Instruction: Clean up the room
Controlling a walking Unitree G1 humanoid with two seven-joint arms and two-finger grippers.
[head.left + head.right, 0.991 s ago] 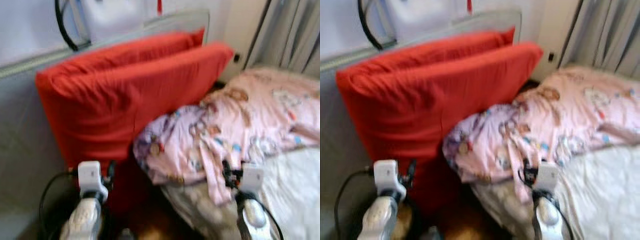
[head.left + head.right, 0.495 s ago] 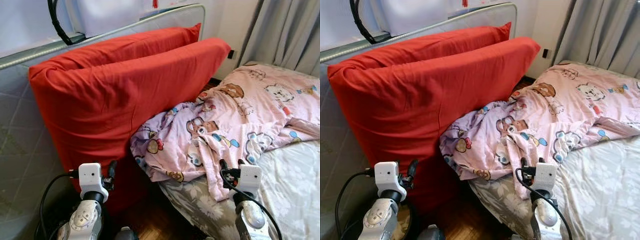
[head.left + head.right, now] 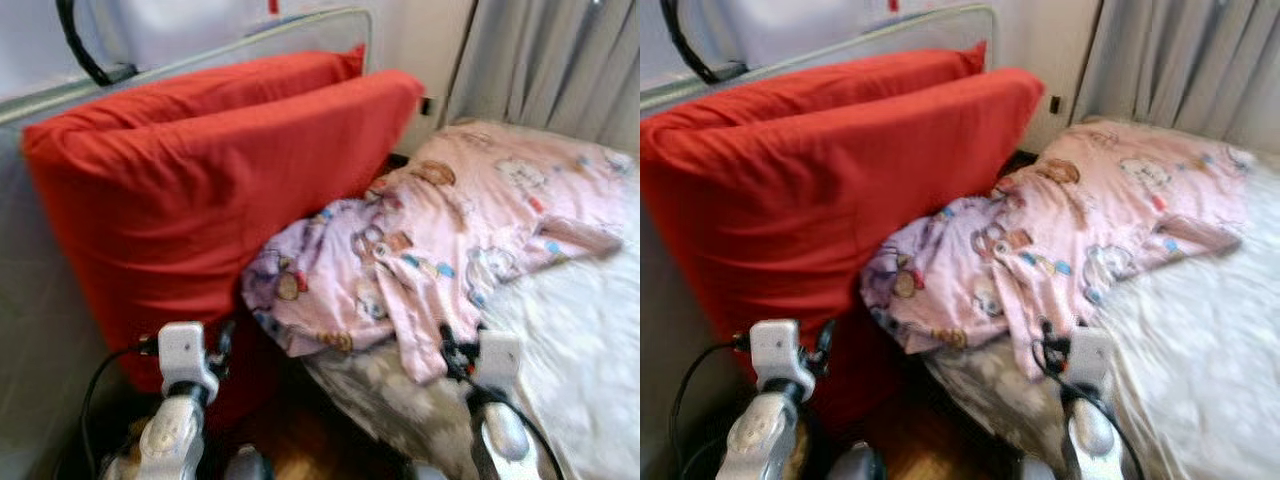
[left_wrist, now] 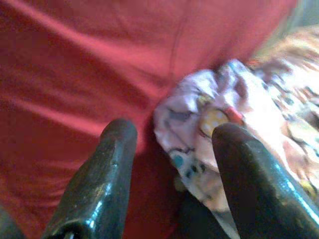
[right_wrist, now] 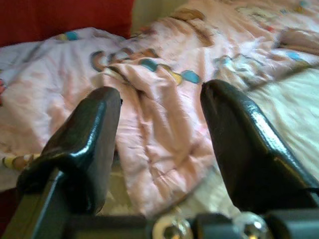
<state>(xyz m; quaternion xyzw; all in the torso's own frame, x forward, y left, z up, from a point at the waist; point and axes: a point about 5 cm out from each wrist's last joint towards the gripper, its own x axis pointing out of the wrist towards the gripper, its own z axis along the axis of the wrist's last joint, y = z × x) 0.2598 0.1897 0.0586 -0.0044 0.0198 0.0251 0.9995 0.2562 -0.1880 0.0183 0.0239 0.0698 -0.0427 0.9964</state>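
Since half a second ago the whole scene has slid leftward and blurred, so the camera has turned; nothing on the bed has shifted. Head views show a big folded red mattress standing against the rail, with the crumpled pink cartoon-print blanket lying against it on the grey sheet. Wrist views add the close detail: the left tool hangs released, fingers spread, before the red fabric and the blanket's edge, touching neither. The right tool is likewise spread wide, just above the blanket's fold, holding nothing.
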